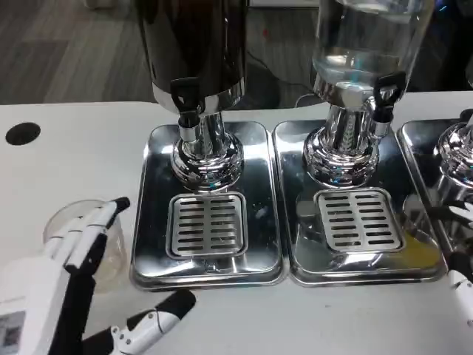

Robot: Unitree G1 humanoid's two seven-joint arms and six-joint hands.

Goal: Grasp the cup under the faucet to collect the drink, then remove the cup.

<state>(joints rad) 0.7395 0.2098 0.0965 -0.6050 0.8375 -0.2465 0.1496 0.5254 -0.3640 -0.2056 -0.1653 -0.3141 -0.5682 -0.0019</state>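
Note:
A clear plastic cup (77, 240) stands on the white table, left of the left drip tray (151, 222). My left hand (66, 281) is at the bottom left; its fingers (92, 229) reach across the cup's near side while the thumb (159, 314) juts out to the right, away from the cup. The dark dispenser's black faucet (186, 100) hangs above the slotted grate (207, 224), with nothing standing under it. Part of my right hand (462, 285) pokes in at the right edge, and its fingers are cut off by the frame.
A clear dispenser (369, 44) with its own faucet (384, 92) stands on a second steel tray (295, 222). A third dispenser base (458, 151) sits at the far right. A dark round hole (22, 133) marks the table at the left.

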